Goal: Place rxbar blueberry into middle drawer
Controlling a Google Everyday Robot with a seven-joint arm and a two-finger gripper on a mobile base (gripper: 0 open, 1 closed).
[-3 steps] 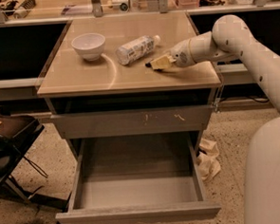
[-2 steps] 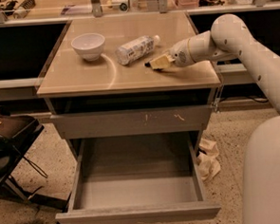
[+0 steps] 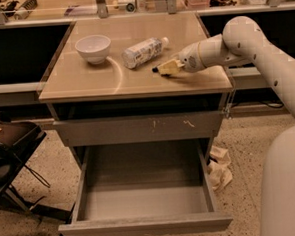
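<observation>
My gripper (image 3: 165,68) is low over the tan tabletop (image 3: 85,78), right of centre, just right of the lying bottle. A small dark piece (image 3: 156,69) shows at its left tip; it looks like the end of the rxbar blueberry, and the rest of the bar is hidden under the gripper. The middle drawer (image 3: 142,200) is pulled wide open below the table, with a smooth gray inside and nothing in it. It lies well below and in front of the gripper.
A white-labelled plastic bottle (image 3: 142,51) lies on its side, and a white bowl (image 3: 93,47) stands at the left. The scratched drawer front (image 3: 138,128) above is shut. Crumpled paper (image 3: 218,168) lies on the floor at the right, a black chair (image 3: 9,148) stands at the left.
</observation>
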